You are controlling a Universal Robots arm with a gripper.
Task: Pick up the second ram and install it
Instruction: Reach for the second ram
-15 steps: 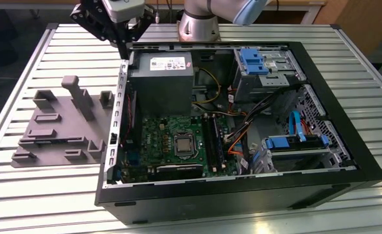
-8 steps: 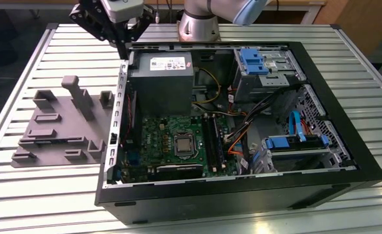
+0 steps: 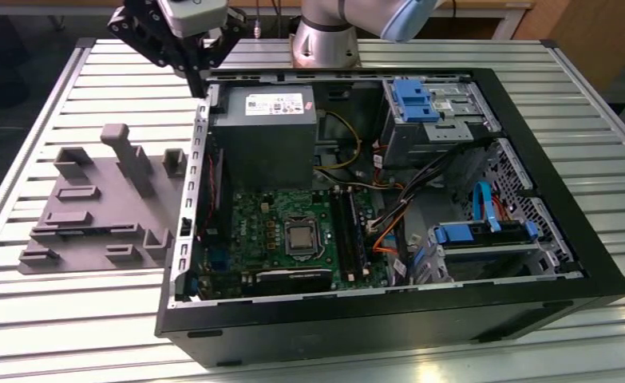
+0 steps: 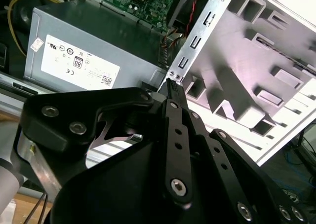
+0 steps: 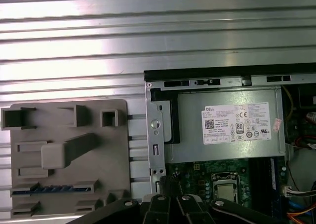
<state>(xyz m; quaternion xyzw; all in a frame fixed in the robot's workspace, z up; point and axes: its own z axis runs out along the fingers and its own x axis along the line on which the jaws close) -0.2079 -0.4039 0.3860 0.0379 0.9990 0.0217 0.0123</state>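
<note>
Nearest in the exterior view stands the open computer case (image 3: 397,319). Its motherboard (image 3: 280,231) lies flat inside, with the long black slots (image 3: 346,231) running beside the processor socket. I cannot tell whether any stick is already seated in those slots.

At the exterior view's left, just beside the case, sits a grey moulded holder (image 3: 89,207). In the first wrist view the second ram (image 5: 47,189) shows as a thin dark blue strip lying on edge in one of the holder's slots, with nothing touching it.

Farther back, in the upper left of the exterior view, the hand (image 3: 197,80) hangs over the case's rear corner next to the grey power supply (image 3: 264,132). Its fingers are drawn narrow and hold nothing, which both wrist views bear out. It is apart from the stick.

By my reading the pick-up is not yet made, and the fitting into a slot is all left to do.

Everything rests on a ribbed aluminium worktop (image 3: 78,319). At its far edge rises the arm's base (image 3: 328,44). Beyond that are wooden furniture in the upper right corner (image 3: 599,32) and a dark floor.
</note>
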